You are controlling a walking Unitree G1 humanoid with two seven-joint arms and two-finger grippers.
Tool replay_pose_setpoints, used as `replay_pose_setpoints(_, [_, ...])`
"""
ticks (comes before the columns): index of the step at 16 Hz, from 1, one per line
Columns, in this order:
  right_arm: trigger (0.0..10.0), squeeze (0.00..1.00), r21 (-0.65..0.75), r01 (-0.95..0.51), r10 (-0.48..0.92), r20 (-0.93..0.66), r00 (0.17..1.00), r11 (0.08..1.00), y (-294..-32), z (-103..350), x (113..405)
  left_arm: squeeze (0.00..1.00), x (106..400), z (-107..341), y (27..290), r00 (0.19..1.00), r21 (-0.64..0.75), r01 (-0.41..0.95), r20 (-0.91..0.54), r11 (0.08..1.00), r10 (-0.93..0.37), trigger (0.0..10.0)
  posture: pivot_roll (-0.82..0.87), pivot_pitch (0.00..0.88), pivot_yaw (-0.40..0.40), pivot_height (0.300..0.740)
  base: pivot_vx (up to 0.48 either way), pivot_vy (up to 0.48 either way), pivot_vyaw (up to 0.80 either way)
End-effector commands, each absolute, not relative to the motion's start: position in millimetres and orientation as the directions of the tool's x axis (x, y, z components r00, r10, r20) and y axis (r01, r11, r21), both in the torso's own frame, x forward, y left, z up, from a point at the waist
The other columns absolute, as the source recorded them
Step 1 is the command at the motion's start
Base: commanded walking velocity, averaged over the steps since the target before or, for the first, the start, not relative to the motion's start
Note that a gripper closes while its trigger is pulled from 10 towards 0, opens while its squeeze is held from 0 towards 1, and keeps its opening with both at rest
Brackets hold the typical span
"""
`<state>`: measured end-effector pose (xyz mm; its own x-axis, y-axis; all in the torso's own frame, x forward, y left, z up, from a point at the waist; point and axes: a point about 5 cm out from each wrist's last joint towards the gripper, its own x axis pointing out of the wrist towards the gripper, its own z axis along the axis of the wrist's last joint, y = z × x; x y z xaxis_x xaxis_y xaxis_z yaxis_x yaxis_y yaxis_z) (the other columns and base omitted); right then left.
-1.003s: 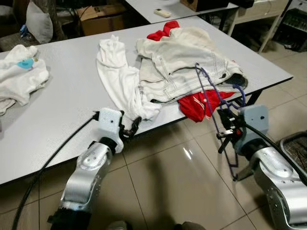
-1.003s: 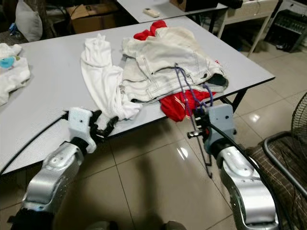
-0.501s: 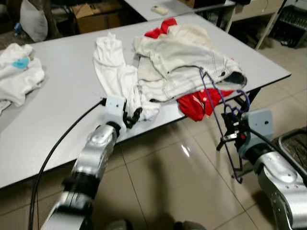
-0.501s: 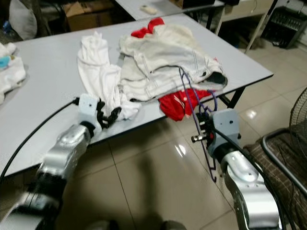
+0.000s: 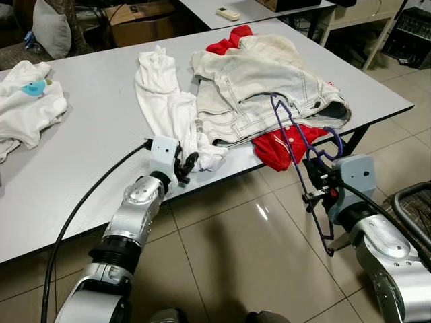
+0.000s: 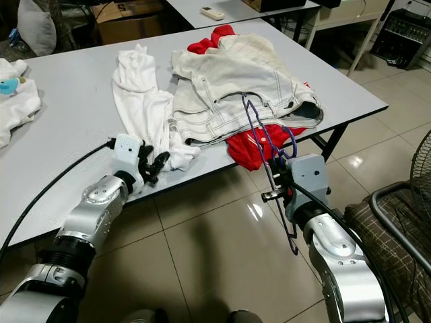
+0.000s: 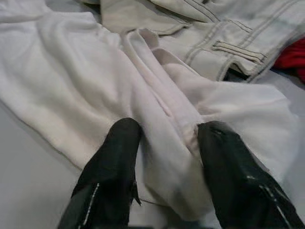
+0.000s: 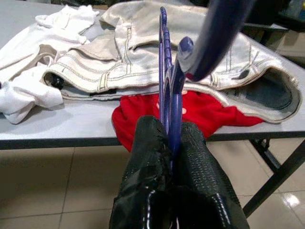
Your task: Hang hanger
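A purple hanger [image 5: 301, 143] is held upright off the table's front right edge, my right gripper [image 5: 316, 180] shut on it; its hook curls above the black fingers [image 8: 151, 143]. My left gripper [image 5: 185, 165] stands open at the table's front edge. Its two fingertips [image 7: 121, 138] straddle a fold of the white garment [image 5: 166, 105], which lies stretched across the grey table [image 5: 87, 134]. A cream denim garment [image 5: 261, 84] lies to the right of it, on top of a red garment [image 5: 281, 144].
Another white garment with a light blue piece [image 5: 27, 101] lies at the table's far left. A second table with a remote [image 5: 227, 13] stands behind. Cardboard boxes [image 5: 141, 23] sit on the floor beyond. A chair with a brown plaid seat [image 6: 397, 235] stands at my right on the tiled floor.
The camera has shifted a little. My left gripper has stayed at the white garment's lower end, where it reached half a second earlier. The right gripper keeps the hanger in about the same place.
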<state>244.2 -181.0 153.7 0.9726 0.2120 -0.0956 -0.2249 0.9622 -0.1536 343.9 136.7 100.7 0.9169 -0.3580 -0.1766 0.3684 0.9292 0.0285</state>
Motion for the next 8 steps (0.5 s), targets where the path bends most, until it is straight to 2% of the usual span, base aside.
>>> replay_pose_setpoints(1, [10.0,0.00,-0.169,-0.223,0.211,-0.084,0.974,0.960,-180.5,155.0,242.7,0.00,342.6,96.6,136.4,0.910,0.028,0.381,-0.189,0.924,-0.370,0.0,-0.17,0.105,0.049,0.740,0.000,0.000,0.00])
replay_pose_setpoints(8, [10.0,0.00,-0.158,-0.222,0.213,-0.072,0.974,0.962,-179.6,155.8,243.6,0.00,342.2,94.3,139.7,0.909,0.023,0.383,-0.187,0.924,-0.372,0.0,-0.17,0.111,0.050,0.740,0.000,0.000,0.00])
